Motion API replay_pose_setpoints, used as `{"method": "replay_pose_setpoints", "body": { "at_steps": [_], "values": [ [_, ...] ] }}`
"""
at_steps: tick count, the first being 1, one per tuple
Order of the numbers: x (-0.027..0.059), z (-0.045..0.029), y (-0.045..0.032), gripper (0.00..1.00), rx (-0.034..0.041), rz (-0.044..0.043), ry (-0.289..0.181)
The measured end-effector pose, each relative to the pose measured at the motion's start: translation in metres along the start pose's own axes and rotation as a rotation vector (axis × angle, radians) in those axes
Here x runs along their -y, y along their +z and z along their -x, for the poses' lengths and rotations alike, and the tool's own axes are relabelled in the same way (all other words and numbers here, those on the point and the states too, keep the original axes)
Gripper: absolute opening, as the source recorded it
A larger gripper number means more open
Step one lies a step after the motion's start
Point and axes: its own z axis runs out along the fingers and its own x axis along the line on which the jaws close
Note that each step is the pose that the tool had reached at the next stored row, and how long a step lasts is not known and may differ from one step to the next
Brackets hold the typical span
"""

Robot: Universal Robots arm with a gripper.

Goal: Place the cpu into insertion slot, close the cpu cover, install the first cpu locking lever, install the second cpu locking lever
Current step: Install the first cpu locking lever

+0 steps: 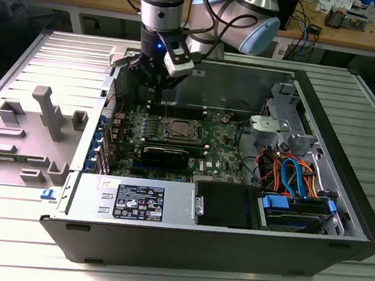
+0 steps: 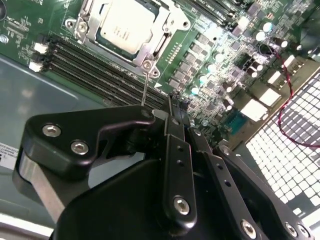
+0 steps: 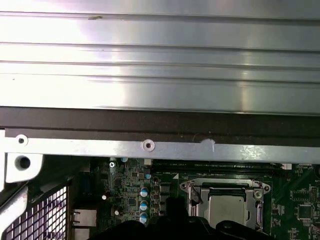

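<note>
You have the first steps behind you, as far as it shows: the cpu (image 2: 124,25) lies flat in the insertion slot (image 2: 80,22) on the green motherboard (image 1: 223,147), inside the open case (image 1: 168,208) on the worktop (image 1: 162,276); the cpu cover (image 2: 162,31) looks folded down over it, its silver frame ringing the chip on all sides.

The levers look unfinished to me; in the second wrist view a thin wire lever (image 2: 144,85) stands up from the socket's corner, beside the memory slots (image 2: 90,62), and runs up to the claw (image 2: 175,100); it is not lying latched along the socket.

The claw hangs just above that corner; it is not clenched on the wire, merely beside it.

The chip itself is small and square, with a plain pale grey metal top.
</note>
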Motion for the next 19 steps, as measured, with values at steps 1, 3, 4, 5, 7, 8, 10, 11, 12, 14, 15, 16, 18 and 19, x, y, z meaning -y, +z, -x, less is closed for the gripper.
{"method": "replay_pose_setpoints", "body": {
  "at_steps": [1,3,4,5,7,8,10,11,12,14,15,16,18,19],
  "values": [
    [-0.0001,0.0006,0.0005,0.11,0.0002,0.0002,0.000],
    [-0.0003,0.0029,0.0012,0.11,0.0000,0.0001,0.000],
    [-0.0005,0.0043,0.0015,0.11,0.0000,0.0001,0.000],
    [-0.0006,0.0058,0.0016,0.11,0.0000,0.0000,0.000],
    [-0.0011,0.0092,0.0019,0.11,0.0000,0.0000,0.000],
    [-0.0014,0.0109,0.0021,0.11,0.0000,0.0001,0.000],
    [-0.0020,0.0143,0.0028,0.11,0.0000,0.0001,0.000],
    [-0.0021,0.0157,0.0031,0.11,0.0000,0.0000,0.000],
    [-0.0021,0.0172,0.0035,0.11,0.0000,0.0000,0.000],
    [-0.0023,0.0204,0.0044,0.11,0.0000,0.0000,0.000],
    [-0.0025,0.0225,0.0052,0.11,0.0000,0.0001,0.000],
    [-0.0027,0.0237,0.0057,0.11,0.0000,0.0001,0.000],
    [-0.0028,0.0261,0.0080,0.11,0.0000,0.0001,0.000],
    [-0.0028,0.0269,0.0094,0.11,0.0000,0.0001,0.000]
  ]
}}
